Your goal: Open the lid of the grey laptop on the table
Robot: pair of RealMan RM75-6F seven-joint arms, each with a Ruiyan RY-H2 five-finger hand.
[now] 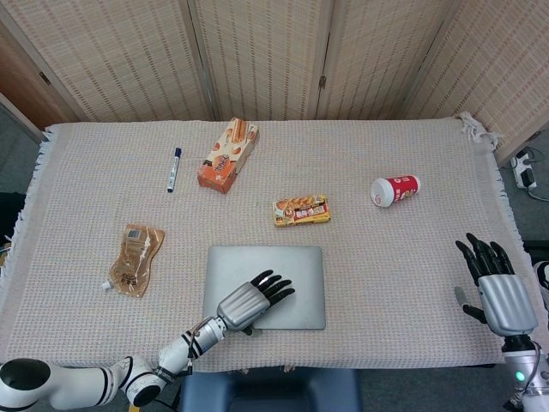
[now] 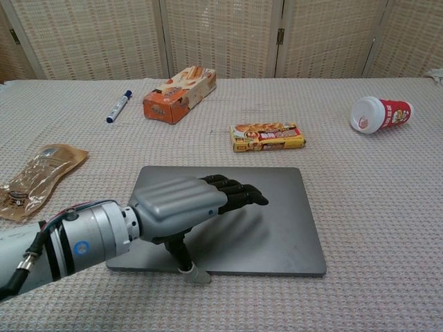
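Observation:
The grey laptop lies closed and flat at the table's near middle. My left hand hovers over its near-left part, palm down, fingers stretched out over the lid. Its thumb points down at the lid's front edge in the chest view, and I cannot tell if it touches. It holds nothing. My right hand stands open at the table's right edge, fingers spread upward, far from the laptop. The chest view does not show it.
A yellow snack pack lies just beyond the laptop. A red cup lies on its side to the right. An orange box, a blue pen and a brown pouch lie to the left.

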